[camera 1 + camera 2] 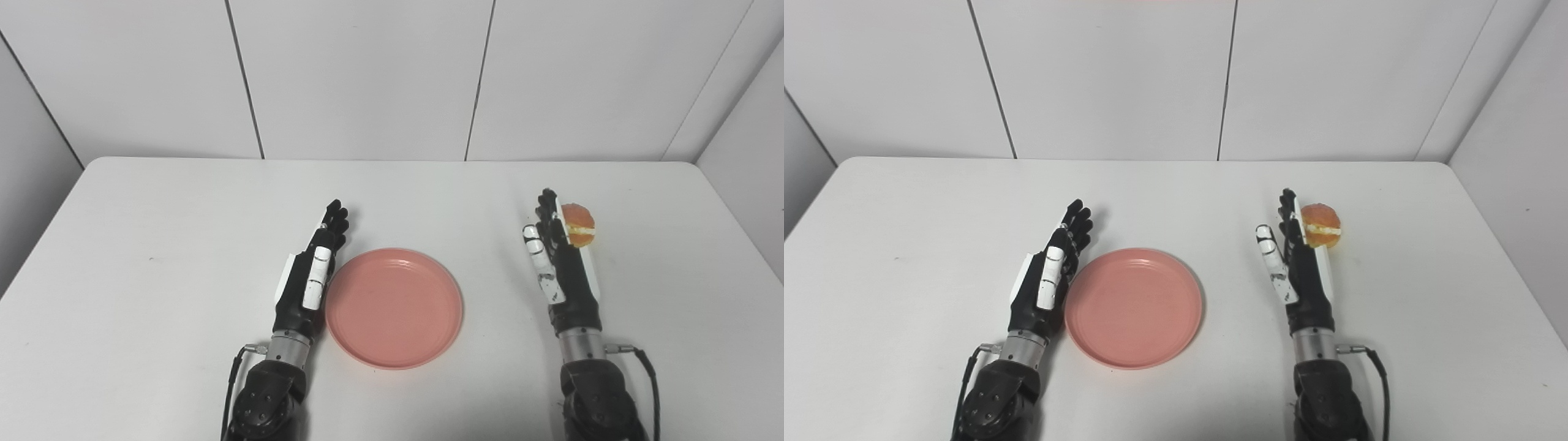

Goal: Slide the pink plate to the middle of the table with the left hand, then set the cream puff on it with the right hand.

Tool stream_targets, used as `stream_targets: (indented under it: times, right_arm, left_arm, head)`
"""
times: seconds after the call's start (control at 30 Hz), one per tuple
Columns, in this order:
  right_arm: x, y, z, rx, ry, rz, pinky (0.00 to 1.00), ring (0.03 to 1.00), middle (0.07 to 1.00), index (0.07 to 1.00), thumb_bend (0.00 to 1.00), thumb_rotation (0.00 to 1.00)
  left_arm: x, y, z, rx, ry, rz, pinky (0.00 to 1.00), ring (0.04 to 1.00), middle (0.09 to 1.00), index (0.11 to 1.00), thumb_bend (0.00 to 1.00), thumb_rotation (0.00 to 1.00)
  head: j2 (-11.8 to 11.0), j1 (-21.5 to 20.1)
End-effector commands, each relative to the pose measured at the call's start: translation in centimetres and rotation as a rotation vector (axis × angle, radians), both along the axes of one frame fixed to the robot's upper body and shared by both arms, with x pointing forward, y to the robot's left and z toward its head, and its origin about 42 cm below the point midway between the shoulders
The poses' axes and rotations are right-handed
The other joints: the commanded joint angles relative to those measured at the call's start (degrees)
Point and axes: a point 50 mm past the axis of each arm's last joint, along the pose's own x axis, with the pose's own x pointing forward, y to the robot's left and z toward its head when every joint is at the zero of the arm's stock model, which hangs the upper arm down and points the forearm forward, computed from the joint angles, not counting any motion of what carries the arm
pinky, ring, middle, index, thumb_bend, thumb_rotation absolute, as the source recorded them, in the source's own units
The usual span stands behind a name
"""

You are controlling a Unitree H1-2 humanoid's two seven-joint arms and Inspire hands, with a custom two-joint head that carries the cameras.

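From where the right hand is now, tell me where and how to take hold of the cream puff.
Grip the cream puff across its rounded shells, above and below the pale cream seam, not on the filling. It sits on the table just right of the open right hand, so swing over it and come down from above, probably gently, since it looks soft.

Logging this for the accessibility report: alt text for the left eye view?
A pink plate sits mid-table beside the open left hand; the open right hand stands next to a cream puff on the white table.
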Motion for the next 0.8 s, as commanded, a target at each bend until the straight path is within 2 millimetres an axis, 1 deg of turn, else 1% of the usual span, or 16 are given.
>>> stream_targets:
  times: [0.0, 0.03, 0.17, 0.23, 0.3, 0.37, 0.6, 0.67, 0.77]
  right_arm:
    - [0.6, -1.0, 2.7, -0.05, -0.122, -0.039, 0.97, 0.989, 0.999, 0.999, 0.64, 0.9]
    - [0.7, -1.3, 3.1, -0.062, -0.131, -0.052, 0.96, 0.989, 0.996, 0.995, 0.63, 0.88]
    - [1.1, -3.0, 4.4, -0.107, -0.155, -0.111, 0.94, 0.984, 0.994, 0.994, 0.61, 0.86]
    - [1.1, -3.7, 4.8, -0.128, -0.166, -0.142, 0.94, 0.978, 0.989, 0.988, 0.6, 0.87]
    - [1.2, -4.4, 5.2, -0.159, -0.173, -0.172, 0.95, 0.963, 0.977, 0.983, 0.62, 0.86]
    - [1.3, -5.0, 5.6, -0.191, -0.171, -0.191, 0.95, 0.972, 0.973, 0.985, 0.61, 0.86]
    - [1.6, -6.7, 6.2, -0.249, -0.131, -0.22, 0.94, 0.983, 0.979, 0.981, 0.62, 0.77]
    - [1.7, -7.2, 6.2, -0.264, -0.114, -0.233, 0.93, 0.982, 0.986, 0.985, 0.63, 0.74]
    - [1.8, -7.6, 6.1, -0.279, -0.094, -0.256, 0.93, 0.971, 0.985, 0.982, 0.65, 0.71]
  left_arm:
    - [-2.9, 0.1, -5.0, -0.001, 0.151, 0.026, 1.0, 0.993, 0.985, 0.976, 0.66, 1.0]
    - [-2.9, 0.1, -5.0, -0.001, 0.153, 0.028, 1.0, 0.997, 0.989, 0.982, 0.65, 1.0]
    - [-3.0, 0.3, -5.1, 0.011, 0.166, 0.021, 1.0, 1.0, 0.997, 0.989, 0.65, 1.0]
    - [-3.0, 0.3, -5.1, 0.015, 0.167, 0.019, 1.0, 1.0, 0.999, 0.989, 0.64, 1.0]
    - [-3.1, 0.4, -5.1, 0.019, 0.172, 0.015, 1.0, 1.0, 1.0, 0.994, 0.64, 1.0]
    - [-3.1, 0.4, -5.0, 0.02, 0.178, 0.017, 1.0, 1.0, 1.0, 0.991, 0.63, 1.0]
    - [-3.3, 0.8, -4.9, 0.027, 0.193, 0.008, 1.0, 1.0, 1.0, 0.997, 0.63, 1.0]
    - [-3.3, 0.9, -4.8, 0.033, 0.197, 0.001, 1.0, 1.0, 1.0, 1.0, 0.63, 1.0]
    - [-3.3, 1.1, -4.8, 0.035, 0.202, -0.003, 1.0, 1.0, 1.0, 1.0, 0.63, 1.0]
  head:
    - [0.08, -0.11]
    - [0.08, -0.11]
    - [0.27, -0.37]
    - [0.44, -0.61]
    - [0.49, -0.71]
    - [0.64, -0.72]
    - [0.87, -1.29]
    - [0.89, -1.25]
    - [0.83, -1.24]
